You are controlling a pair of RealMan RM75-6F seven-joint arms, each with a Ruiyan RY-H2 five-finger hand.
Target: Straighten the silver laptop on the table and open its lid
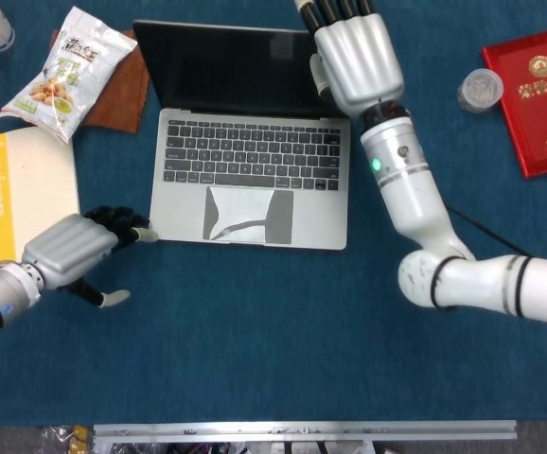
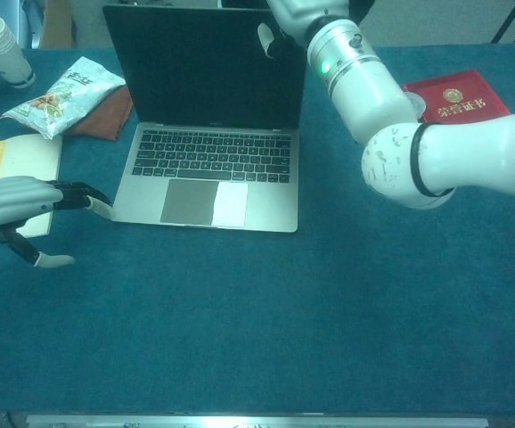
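The laptop (image 1: 247,142) is sitting open near the far middle of the table (image 1: 283,350), its base lying square to the table's edge and its lid standing up with the dark screen facing the robot. So both steps look close to done; what is in hand, I judge, is the last setting of the lid.

The right hand (image 1: 352,59) is reaching at the laptop's far right corner, with the palm against the right edge of the lid. Its fingertips are running out of frame, so I cannot tell whether they are hooking the lid or merely lying along it. The left hand (image 1: 72,251) is hovering just off the laptop's near left corner, fingers loosely spread and gripping nothing; its pale fingertips (image 1: 122,223) are nearly touching that corner, perhaps steadying it.

Next, I'd guess, both hands need only to let go gently and draw off without nudging the base.

Left of the laptop a snack bag (image 1: 67,66) is lying on a brown cloth (image 1: 127,90), with a yellow-edged book (image 1: 23,194) nearer. Right of it are lying a small jar (image 1: 480,90) and a red booklet (image 1: 537,95).

The chest view is showing how steeply the lid is standing and the thumb (image 2: 265,37) at its front; the head view is showing instead the back of the right hand and the squareness of the base.
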